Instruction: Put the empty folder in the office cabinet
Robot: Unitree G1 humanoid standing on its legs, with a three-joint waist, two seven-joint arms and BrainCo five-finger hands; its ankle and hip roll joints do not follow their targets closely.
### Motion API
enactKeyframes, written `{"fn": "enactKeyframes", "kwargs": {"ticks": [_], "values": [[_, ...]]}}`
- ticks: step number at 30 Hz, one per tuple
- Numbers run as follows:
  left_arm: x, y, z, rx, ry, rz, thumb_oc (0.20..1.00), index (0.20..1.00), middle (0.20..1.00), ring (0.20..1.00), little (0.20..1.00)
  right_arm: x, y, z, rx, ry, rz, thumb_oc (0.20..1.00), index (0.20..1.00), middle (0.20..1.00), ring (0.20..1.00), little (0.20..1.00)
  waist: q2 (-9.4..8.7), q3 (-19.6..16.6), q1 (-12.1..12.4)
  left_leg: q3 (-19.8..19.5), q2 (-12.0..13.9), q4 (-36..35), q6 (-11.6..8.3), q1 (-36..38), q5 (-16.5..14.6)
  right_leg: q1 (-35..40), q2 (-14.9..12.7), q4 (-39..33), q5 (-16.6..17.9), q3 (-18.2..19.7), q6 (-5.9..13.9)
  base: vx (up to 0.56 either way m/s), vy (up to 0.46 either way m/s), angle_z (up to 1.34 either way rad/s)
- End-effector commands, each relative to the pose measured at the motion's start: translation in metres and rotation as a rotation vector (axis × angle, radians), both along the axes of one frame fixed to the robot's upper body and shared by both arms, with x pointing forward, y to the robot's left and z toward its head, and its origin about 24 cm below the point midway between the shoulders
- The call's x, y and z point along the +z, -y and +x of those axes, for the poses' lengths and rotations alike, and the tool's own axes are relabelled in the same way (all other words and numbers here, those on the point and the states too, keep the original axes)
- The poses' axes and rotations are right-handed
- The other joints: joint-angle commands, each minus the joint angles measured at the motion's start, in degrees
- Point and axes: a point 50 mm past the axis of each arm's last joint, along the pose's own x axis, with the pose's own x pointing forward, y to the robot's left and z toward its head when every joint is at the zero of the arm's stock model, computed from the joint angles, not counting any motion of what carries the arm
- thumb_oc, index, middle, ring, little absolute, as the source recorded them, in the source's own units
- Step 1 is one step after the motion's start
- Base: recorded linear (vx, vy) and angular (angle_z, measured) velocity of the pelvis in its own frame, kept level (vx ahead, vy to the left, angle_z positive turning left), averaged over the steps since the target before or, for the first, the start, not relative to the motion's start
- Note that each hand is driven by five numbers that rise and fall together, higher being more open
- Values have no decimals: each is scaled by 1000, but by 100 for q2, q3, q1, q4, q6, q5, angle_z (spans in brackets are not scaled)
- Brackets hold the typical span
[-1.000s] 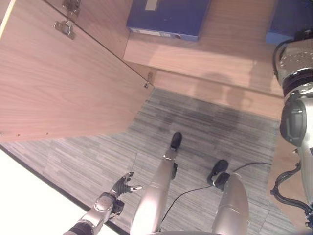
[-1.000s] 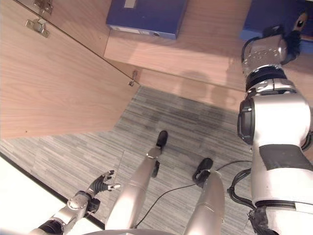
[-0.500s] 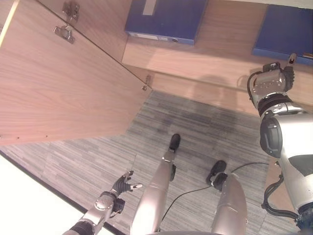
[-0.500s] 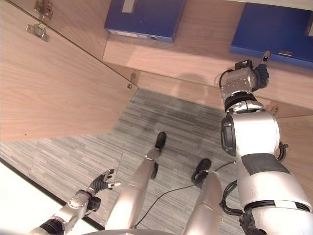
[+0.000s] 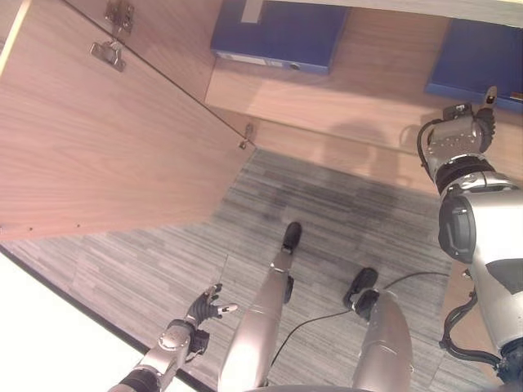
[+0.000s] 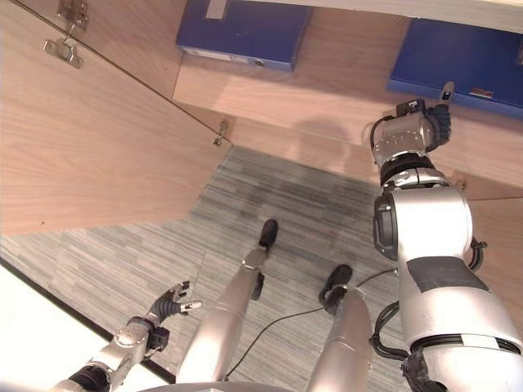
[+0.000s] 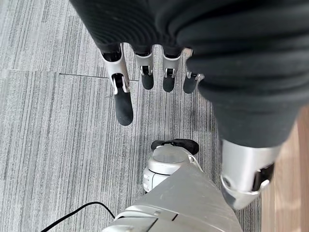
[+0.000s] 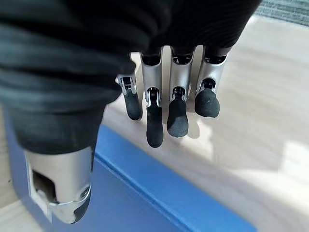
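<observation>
Two blue folders lie flat on the wooden cabinet shelf (image 5: 368,82): one folder (image 5: 278,31) at the far middle and another folder (image 6: 466,53) at the right. My right hand (image 6: 439,121) hovers just in front of the right folder, its fingers (image 8: 154,121) relaxed and holding nothing, with that folder's blue edge (image 8: 145,193) beside them. My left hand (image 5: 204,309) hangs low over the carpet, its fingers (image 7: 123,104) spread and empty.
The cabinet's wooden door (image 5: 98,139) stands swung open on the left, with metal hinges (image 5: 110,51) near its top. Grey striped carpet (image 5: 163,261) covers the floor below the shelf.
My right arm has drawn back from the right folder, and the hand now sits in front of it. The view shifted slightly. The left hand barely moved.
</observation>
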Motion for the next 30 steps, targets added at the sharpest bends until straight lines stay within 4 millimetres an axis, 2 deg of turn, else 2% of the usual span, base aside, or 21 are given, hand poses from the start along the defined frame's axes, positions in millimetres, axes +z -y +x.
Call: {"fn": "enactKeyframes", "kwargs": {"ticks": [1, 2, 3, 4, 5, 9, 13, 22, 23, 24, 25, 27, 30], "values": [[3, -16, 2, 19, 9, 33, 1000, 1000, 1000, 1000, 1000, 41, 25, -10, -32, 102, -127, 1000, 1000, 1000, 1000, 1000, 129, 239, 127, 294, 130, 105, 90, 455, -1060, 569, 207, -684, 44, 577, 781, 11, -38, 1], [3, -18, 1, 20, 8, 34, 1000, 1000, 1000, 1000, 1000, 50, 27, -12, -34, 112, -163, 1000, 1000, 1000, 1000, 1000, 119, 229, 136, 284, 133, 98, 86, 465, -1057, 573, 204, -683, 44, 574, 783, 15, -60, 1], [4, -20, -1, 16, 11, 33, 1000, 1000, 1000, 1000, 1000, 78, 35, -18, -45, 137, -274, 1000, 1000, 1000, 1000, 1000, 114, 210, 164, 266, 142, 53, 66, 482, -1031, 575, 197, -688, 43, 556, 788, 6, -49, 2], [4, -20, -2, 10, 9, 33, 1000, 1000, 1000, 1000, 1000, 90, 38, -22, -50, 150, -319, 1000, 1000, 1000, 1000, 1000, 107, 203, 179, 256, 146, 29, 58, 488, -1017, 575, 190, -693, 46, 547, 794, 10, -59, 3], [4, -22, -4, 3, 6, 35, 1000, 1000, 1000, 1000, 1000, 113, 45, -31, -75, 179, -395, 1000, 1000, 1000, 1000, 1000, 76, 155, 211, 238, 150, -27, 41, 499, -985, 565, 171, -685, 58, 519, 806, 7, -36, 5], [3, -21, -7, -20, -3, 33, 1000, 1000, 1000, 1000, 1000, 132, 60, -46, -121, 179, -464, 1000, 1000, 1000, 1000, 1000, 74, 108, 247, 194, 145, -147, 19, 556, -925, 618, 153, -733, 53, 464, 813, 10, -32, 10], [1, -20, -9, -31, -15, 28, 1000, 1000, 1000, 1000, 1000, 144, 62, -51, -126, 168, -533, 1000, 1000, 1000, 1000, 1000, 71, 68, 286, 153, 152, -244, 12, 636, -891, 652, 163, -757, 57, 450, 811, 14, -30, 11], [2, -17, -2, 12, -5, 19, 1000, 1000, 1000, 1000, 1000, 103, 55, -34, -87, 133, -424, 1000, 1000, 1000, 1000, 1000, 122, 120, 192, 159, 174, -271, 27, 719, -891, 737, 202, -797, 53, 444, 803, 1, -3, 0], [1, -17, -3, 22, -9, 22, 1000, 1000, 1000, 1000, 1000, 91, 52, -29, -74, 125, -384, 1000, 1000, 1000, 1000, 1000, 132, 139, 173, 176, 173, -253, 32, 707, -899, 733, 208, -790, 54, 453, 800, 0, 0, 0], [0, -18, -3, 23, -10, 24, 1000, 1000, 1000, 1000, 1000, 90, 51, -29, -73, 124, -383, 1000, 1000, 1000, 1000, 1000, 122, 134, 171, 177, 172, -249, 32, 706, -901, 732, 207, -787, 53, 455, 800, 0, 0, 0], [0, -17, -2, 38, -8, 17, 1000, 1000, 1000, 1000, 1000, 71, 48, -24, -55, 102, -317, 1000, 1000, 1000, 1000, 1000, 143, 165, 143, 207, 168, -232, 39, 695, -906, 740, 218, -795, 64, 474, 795, 0, 0, 0], [0, -17, -1, 39, -9, 18, 1000, 1000, 1000, 1000, 1000, 65, 47, -22, -52, 97, -294, 1000, 1000, 1000, 1000, 1000, 141, 177, 133, 215, 167, -222, 42, 695, -907, 742, 220, -796, 67, 479, 794, 0, 0, 0], [1, -15, 1, 49, -2, 9, 1000, 1000, 1000, 1000, 1000, 38, 43, -17, -35, 73, -209, 1000, 1000, 1000, 1000, 1000, 161, 233, 104, 236, 160, -203, 51, 717, -908, 770, 227, -811, 91, 486, 794, 0, 0, 0]]}}
